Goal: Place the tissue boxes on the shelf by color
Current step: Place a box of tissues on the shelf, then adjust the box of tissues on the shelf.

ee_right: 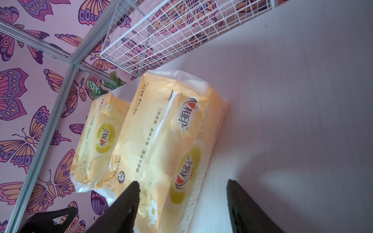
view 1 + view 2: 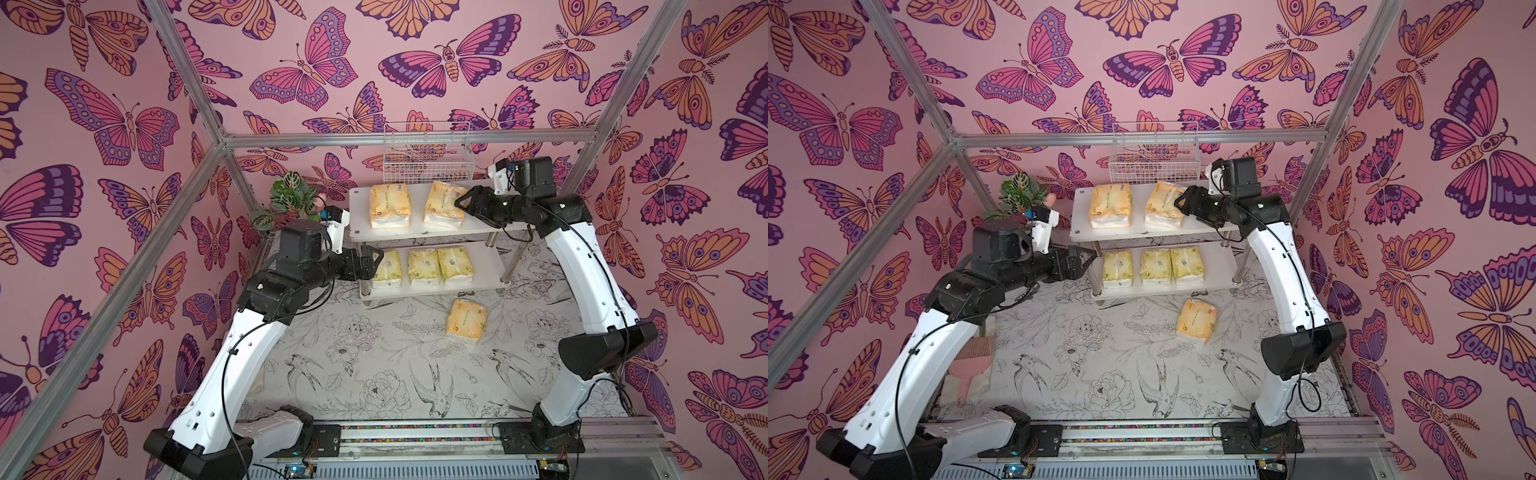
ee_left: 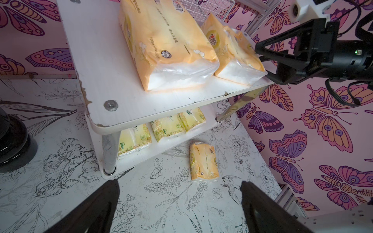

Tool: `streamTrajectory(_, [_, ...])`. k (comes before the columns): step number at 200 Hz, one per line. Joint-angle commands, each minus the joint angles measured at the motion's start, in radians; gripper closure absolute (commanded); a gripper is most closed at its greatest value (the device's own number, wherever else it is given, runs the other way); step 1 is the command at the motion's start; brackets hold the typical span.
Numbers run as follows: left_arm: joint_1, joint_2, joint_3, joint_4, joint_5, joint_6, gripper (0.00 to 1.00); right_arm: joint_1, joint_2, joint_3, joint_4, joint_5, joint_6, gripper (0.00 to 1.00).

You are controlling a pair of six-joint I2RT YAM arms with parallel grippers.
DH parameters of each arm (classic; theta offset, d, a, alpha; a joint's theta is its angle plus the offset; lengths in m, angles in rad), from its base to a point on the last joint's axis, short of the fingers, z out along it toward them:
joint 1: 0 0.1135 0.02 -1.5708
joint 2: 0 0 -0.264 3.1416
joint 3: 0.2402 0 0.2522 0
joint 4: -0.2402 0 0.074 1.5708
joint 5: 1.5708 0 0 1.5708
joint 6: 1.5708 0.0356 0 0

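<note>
The orange-yellow tissue pack nearest the right pincer lies flat on the upper tier of the white shelf, with part of it between the pincer's spread fingers. The right pincer is released. The right wrist view shows one finger over the wrapper and its mate clear of it on bare board, a gap both top views are too far off to show. On that pack's side away from the pincer lies a second orange-yellow pack, near it but apart. A third orange-yellow pack lies on the bird-and-flower table mat, below the right pincer and well apart from both pincers. Three pale yellow-green packs sit side by side on the lower tier, the nearest just ahead of the left pincer. That pincer is also released and grasps nothing, its fingers wide apart in the left wrist view. That view shows the chipped edge of the upper board and its screw cap. Past the right pincer's tips, behind the shelf, hangs a white wire basket. A potted plant stands behind the left pincer. A top view shows a pink comb-shaped tool beside the left arm, which neither wrist view takes in.
</note>
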Motion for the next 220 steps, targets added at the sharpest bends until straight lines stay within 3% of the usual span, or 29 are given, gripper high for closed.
streamTrajectory(1, [0.005,-0.017,-0.020,-0.005,0.023,-0.005,0.00,-0.006,0.040,0.032,0.025,0.005,-0.001,0.29])
streamTrajectory(84, [0.005,-0.030,-0.039,-0.002,0.023,-0.010,0.01,-0.004,0.123,0.069,0.164,-0.075,0.104,0.29])
streamTrajectory(154, [0.005,-0.033,-0.043,-0.003,0.024,-0.012,0.01,-0.003,0.148,0.082,0.186,-0.096,0.117,0.29])
streamTrajectory(185, [0.005,-0.032,-0.045,-0.001,0.025,-0.013,0.00,-0.004,0.082,0.033,0.214,-0.063,0.102,0.29])
streamTrajectory(220, [0.003,-0.054,-0.069,0.002,0.030,-0.015,0.00,-0.003,-0.101,-0.115,0.267,-0.035,0.081,0.28])
